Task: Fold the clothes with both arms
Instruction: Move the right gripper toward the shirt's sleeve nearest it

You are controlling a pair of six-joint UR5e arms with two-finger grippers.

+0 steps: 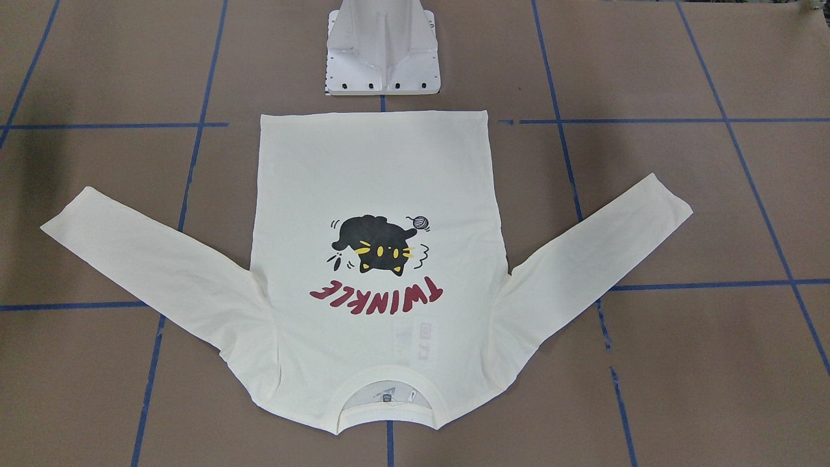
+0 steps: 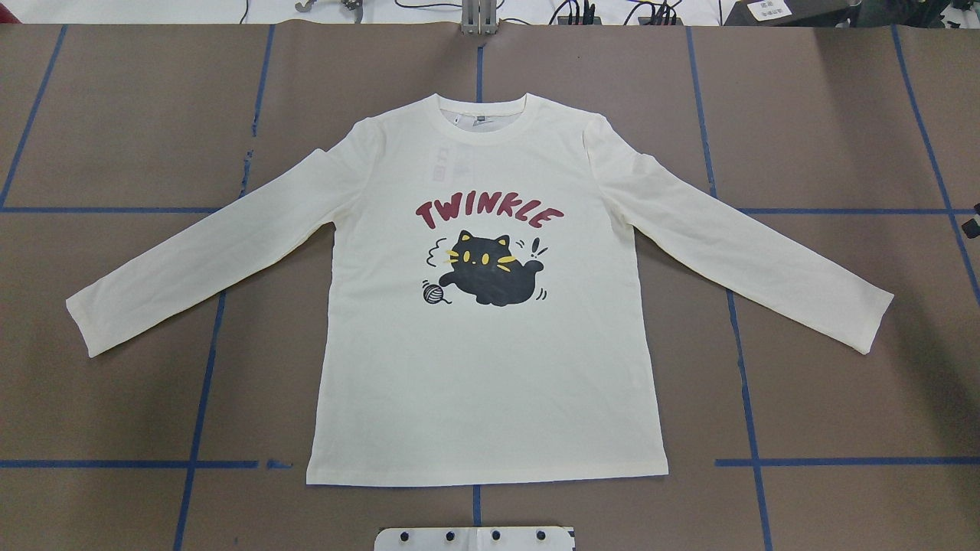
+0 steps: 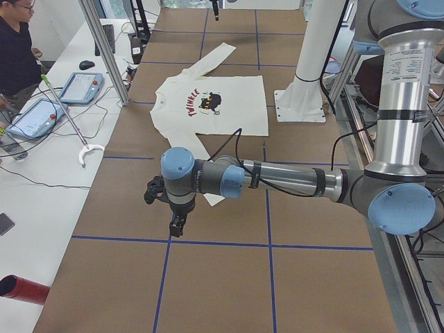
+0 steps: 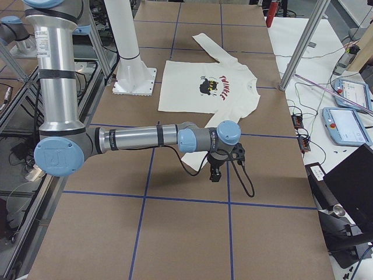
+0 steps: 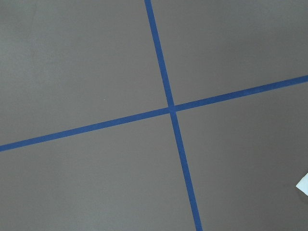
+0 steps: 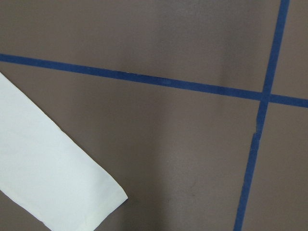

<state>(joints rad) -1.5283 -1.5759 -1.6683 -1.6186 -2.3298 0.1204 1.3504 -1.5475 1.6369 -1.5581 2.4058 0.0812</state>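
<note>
Left gripper (image 3: 177, 225) and right gripper (image 4: 214, 174) point down, arms (image 3: 291, 182) outstretched beside T-shirt (image 2: 490, 367); right gripper spread, cannot tell if left is

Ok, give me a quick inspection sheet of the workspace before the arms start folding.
Surface: brown table, blue tape grid.
Job's things: T-shirt lies flat, print up, sleeves spread, not yet folded.
Clutter: nothing seen.
Grippers: left hand and right hand hang above bare table near the cuffs; right is open; left open or shut cannot be told.
Cables: left cable loops off the forearm; right cable hangs by the wrist.
Surroundings: person and tablets at a side bench.
</note>
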